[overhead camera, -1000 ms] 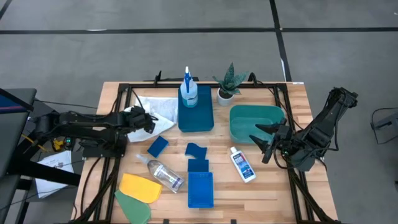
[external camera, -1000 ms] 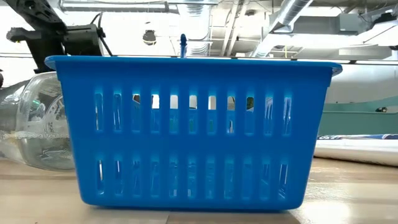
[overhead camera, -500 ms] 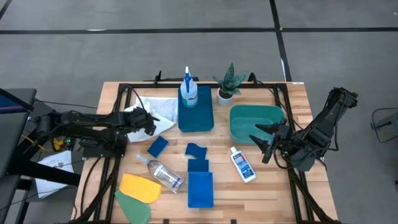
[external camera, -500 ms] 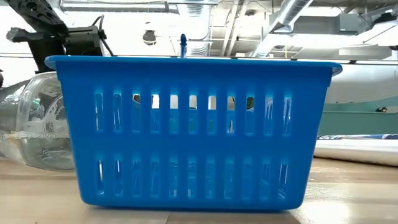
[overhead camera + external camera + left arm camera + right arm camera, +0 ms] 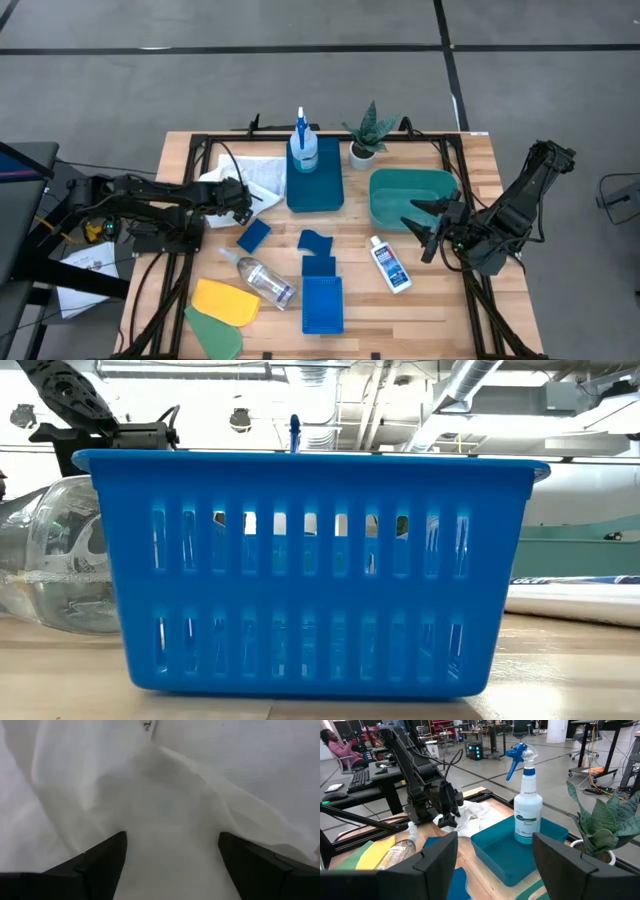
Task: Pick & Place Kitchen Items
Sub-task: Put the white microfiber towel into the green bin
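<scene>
A crumpled white cloth [image 5: 262, 172] lies at the table's far left, and it fills the left wrist view [image 5: 170, 795]. My left gripper [image 5: 240, 203] is low over the cloth's near edge, pointing steeply down and open, with a raised fold between its fingers [image 5: 172, 837]. A blue spray bottle [image 5: 302, 150] stands in a blue tray [image 5: 318, 190]. A clear bottle [image 5: 258, 276], a white blue-labelled bottle [image 5: 390, 265], blue sponges [image 5: 254, 235], a yellow cloth [image 5: 225, 300] and a green cloth [image 5: 215, 333] lie on the table. My right gripper [image 5: 420, 225] waits open by the teal tub. My left gripper's open fingers [image 5: 105, 857] stand on either side of a raised fold of the white cloth [image 5: 170, 820], coming from above at a slant. Whether the fingertips touch the cloth, I cannot tell. The cloth lies on the table.
A teal tub [image 5: 410, 195] and a potted plant [image 5: 368, 135] are at the far right. A blue slotted basket [image 5: 322, 305] stands at the near edge and blocks most of the low view [image 5: 310, 570]. Bare wood shows at the near right.
My left gripper has sunk toward the white cloth, shifting a little toward the table's near edge and rolling at the wrist. My right arm has kept still.
</scene>
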Controlling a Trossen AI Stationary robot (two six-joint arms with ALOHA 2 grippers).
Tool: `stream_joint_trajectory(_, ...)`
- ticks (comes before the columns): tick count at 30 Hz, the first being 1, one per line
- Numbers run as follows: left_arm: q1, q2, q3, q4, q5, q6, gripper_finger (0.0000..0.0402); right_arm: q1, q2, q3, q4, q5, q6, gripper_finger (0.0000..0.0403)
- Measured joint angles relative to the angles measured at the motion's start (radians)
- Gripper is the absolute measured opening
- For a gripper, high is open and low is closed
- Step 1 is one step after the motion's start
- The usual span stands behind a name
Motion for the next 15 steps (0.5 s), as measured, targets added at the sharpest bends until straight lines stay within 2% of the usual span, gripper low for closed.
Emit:
stream_joint_trajectory(5, 0.000, 0.005, 0.000, 0.005, 0.010, 0.012, 0.0262, 0.000, 0.000, 0.000, 0.000, 0.000, 0.000, 0.0246)
stream_joint_trajectory(15, 0.000, 0.007, -0.003, 0.028, 0.010, 0.048, 0.0137, 0.000, 0.000, 0.000, 0.000, 0.000, 0.000, 0.0246)
